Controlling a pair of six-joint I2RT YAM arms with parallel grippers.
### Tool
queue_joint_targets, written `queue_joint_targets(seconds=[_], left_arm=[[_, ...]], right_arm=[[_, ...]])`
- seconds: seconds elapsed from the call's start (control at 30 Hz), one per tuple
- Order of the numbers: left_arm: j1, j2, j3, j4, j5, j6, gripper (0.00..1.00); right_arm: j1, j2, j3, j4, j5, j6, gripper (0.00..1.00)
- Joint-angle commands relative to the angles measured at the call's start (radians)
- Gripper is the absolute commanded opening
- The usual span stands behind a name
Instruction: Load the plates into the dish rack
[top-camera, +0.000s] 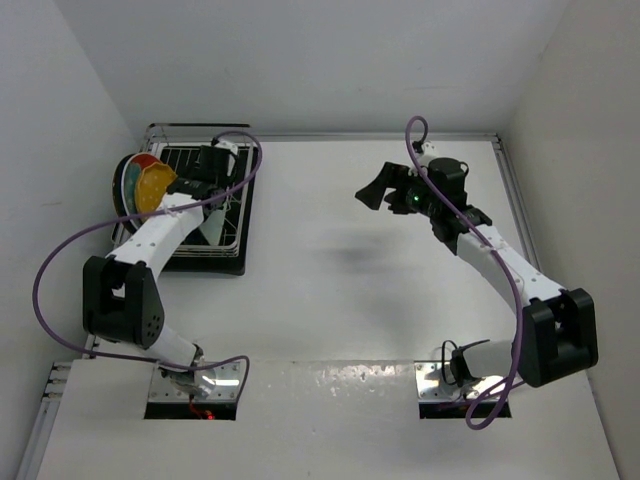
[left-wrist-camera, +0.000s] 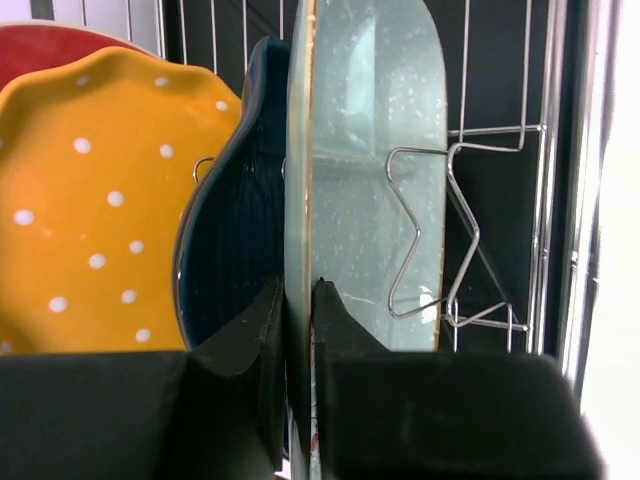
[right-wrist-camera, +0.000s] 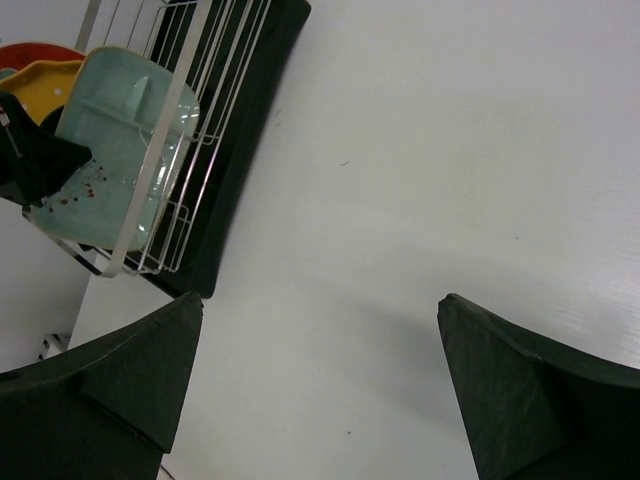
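The left pincer (left-wrist-camera: 298, 300) is clamped on the edge of the pale mint plate (left-wrist-camera: 365, 180), which stands upright among the wires of the dish rack (left-wrist-camera: 530, 130). In the rack just beside it stand the dark blue leaf plate (left-wrist-camera: 235, 250), the yellow dotted plate (left-wrist-camera: 90, 220) and the red plate (left-wrist-camera: 40, 50). The right pincer (right-wrist-camera: 318, 305) hangs with its fingers apart above the counter (right-wrist-camera: 450, 150), well apart from the rack.

white table (top-camera: 340, 300) carries the black tray (top-camera: 243, 228)
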Motion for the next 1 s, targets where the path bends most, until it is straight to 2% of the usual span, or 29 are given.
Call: queue_joint_targets(seconds=[0.0, 0.1, 0.13, 0.27, 0.43, 0.63, 0.7, 0.77, 0.8, 0.87, 0.97], left_arm=[[0.042, 0.004, 0.012, 0.037, -0.070, 0.005, 0.16], [0.051, 0.004, 0.022, 0.023, -0.059, -0.004, 0.29], [0.051, 0.004, 0.022, 0.011, -0.059, -0.004, 0.37], [0.051, -0.016, 0.090, -0.047, -0.050, -0.015, 0.52], [0.042, -0.063, 0.187, -0.144, 0.010, -0.036, 0.58], [0.022, -0.282, 0.212, -0.257, 0.164, 0.106, 0.60], [0.013, -0.376, 0.130, -0.267, 0.250, 0.204, 0.64], [0.013, -0.538, 0.044, -0.267, 0.315, 0.317, 0.67], [0.002, -0.593, -0.069, -0.253, 0.352, 0.347, 0.68], [0.002, -0.766, -0.205, -0.228, 0.382, 0.394, 0.70], [-0.007, -0.943, -0.446, -0.208, 0.455, 0.471, 0.75]], right_arm=[[-0.006, -0.033, -0.005, 0.024, -0.015, 0.009, 1.00], [-0.007, -0.033, -0.011, 0.023, -0.015, 0.007, 1.00], [-0.006, -0.034, -0.009, 0.023, -0.012, 0.007, 1.00], [-0.004, -0.038, -0.011, 0.021, -0.014, 0.004, 1.00], [-0.015, -0.050, -0.023, 0.006, -0.012, 0.000, 1.00], [-0.047, -0.123, -0.092, -0.002, 0.028, -0.026, 1.00], [-0.055, -0.151, -0.138, -0.002, 0.084, -0.052, 1.00], [-0.055, -0.172, -0.173, -0.014, 0.159, -0.048, 1.00], [-0.055, -0.185, -0.180, -0.025, 0.173, -0.048, 1.00], [-0.055, -0.200, -0.206, -0.037, 0.193, -0.052, 1.00], [-0.053, -0.234, -0.255, -0.068, 0.204, -0.065, 1.00]])
